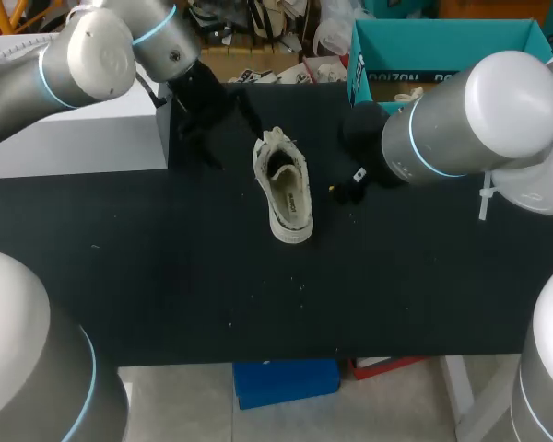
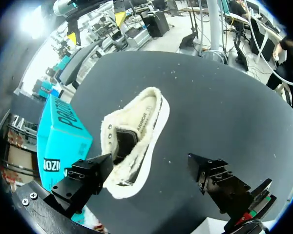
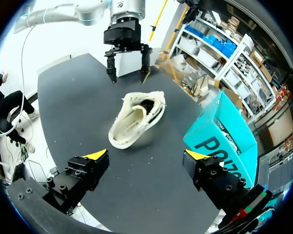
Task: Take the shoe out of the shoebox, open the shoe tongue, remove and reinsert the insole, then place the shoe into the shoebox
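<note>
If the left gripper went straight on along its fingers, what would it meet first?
Most likely the shoe, lying ahead of the open left gripper; depth is hard to judge.

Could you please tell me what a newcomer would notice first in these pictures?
A cream shoe lies in the middle of the black table. The teal shoebox stands at its far right edge, and the left gripper and right gripper hang open on opposite sides of the shoe.

Shoe mid-table, open mat on near side; shoebox far right; left fingers left of shoe's far end.
</note>
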